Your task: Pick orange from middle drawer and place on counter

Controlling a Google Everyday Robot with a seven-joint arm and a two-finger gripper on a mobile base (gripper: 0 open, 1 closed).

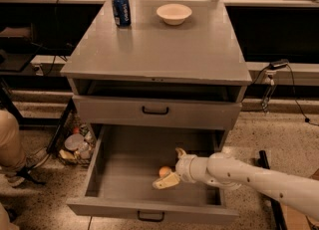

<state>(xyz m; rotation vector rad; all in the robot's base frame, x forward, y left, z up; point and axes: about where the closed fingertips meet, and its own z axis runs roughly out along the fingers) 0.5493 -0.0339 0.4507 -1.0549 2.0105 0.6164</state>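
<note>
The orange (pixel 164 172) lies on the flat grey floor of the open drawer (pixel 124 174), near its centre. My gripper (pixel 168 168) reaches in from the right on a white arm (pixel 249 174). It is open, with one pale finger (pixel 166 180) in front of the orange and the other (pixel 179 152) behind it. The orange sits between the fingers, and I cannot tell whether they touch it. The counter (pixel 159 50) is the grey top of the cabinet above.
A blue soda can (pixel 121 9) and a white bowl (pixel 174 13) stand at the back of the counter. The closed drawer front (pixel 155 110) above overhangs the open drawer. A person's leg (pixel 10 142) and clutter (pixel 75 147) are on the floor at left.
</note>
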